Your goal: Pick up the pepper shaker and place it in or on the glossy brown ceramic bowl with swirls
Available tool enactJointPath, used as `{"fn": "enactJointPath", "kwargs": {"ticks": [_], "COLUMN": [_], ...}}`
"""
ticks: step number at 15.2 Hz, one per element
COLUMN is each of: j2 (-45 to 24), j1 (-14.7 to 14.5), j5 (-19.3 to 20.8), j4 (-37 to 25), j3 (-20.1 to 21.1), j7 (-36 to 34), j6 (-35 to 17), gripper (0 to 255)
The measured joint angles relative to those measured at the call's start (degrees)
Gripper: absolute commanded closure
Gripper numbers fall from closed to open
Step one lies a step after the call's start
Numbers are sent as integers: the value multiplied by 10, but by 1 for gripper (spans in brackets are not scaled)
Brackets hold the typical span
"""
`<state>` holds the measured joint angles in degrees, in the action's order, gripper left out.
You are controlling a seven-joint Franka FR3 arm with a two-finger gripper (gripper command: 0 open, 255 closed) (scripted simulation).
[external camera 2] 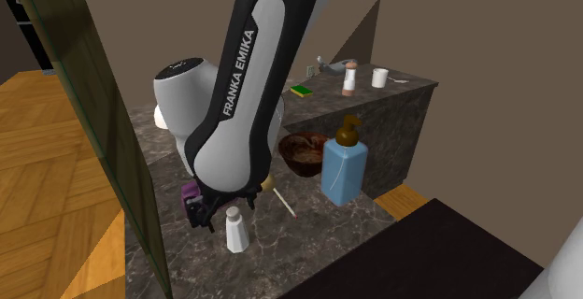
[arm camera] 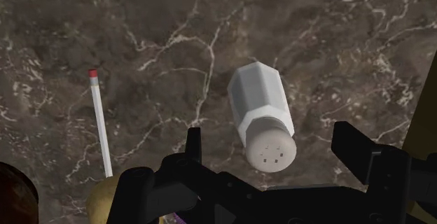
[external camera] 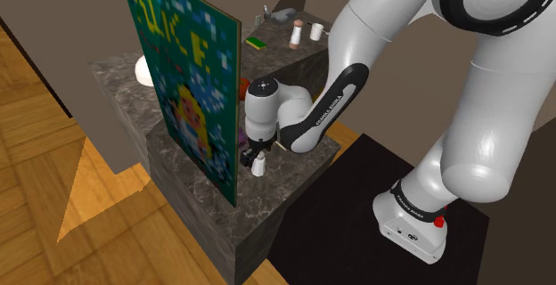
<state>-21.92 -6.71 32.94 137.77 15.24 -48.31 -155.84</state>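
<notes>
The pepper shaker (arm camera: 262, 117) is a white faceted bottle with a holed cap, standing upright on the dark marble counter (arm camera: 140, 33). My black gripper (arm camera: 273, 149) hangs just above it, open, one finger on each side of the cap and neither touching. The shaker (external camera 2: 236, 229) stands near the counter's front edge under the gripper (external camera 2: 227, 204). In the shoulder view the gripper (external camera: 254, 157) is right over the shaker (external camera: 258, 167). The glossy brown swirled bowl (external camera 2: 304, 153) sits farther back on the counter, beside a blue bottle.
A blue soap dispenser (external camera 2: 343, 166) with a brown pump stands next to the bowl. A thin white stick with a red tip (arm camera: 101, 128) lies between shaker and bowl. A tall pixel-art panel (external camera: 187, 78) rises close beside the gripper. The back counter holds a green sponge (external camera 2: 301, 91) and cups.
</notes>
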Motion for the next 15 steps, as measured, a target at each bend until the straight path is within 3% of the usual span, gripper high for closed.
{"fn": "enactJointPath", "kwargs": {"ticks": [1,11,15], "j2": [0,0,25], "j1": [0,0,12], "j5": [0,0,-25], "j4": [0,0,5], "j3": [0,0,17], "j7": [0,0,20], "j6": [0,0,18], "gripper": [255,255,255]}}
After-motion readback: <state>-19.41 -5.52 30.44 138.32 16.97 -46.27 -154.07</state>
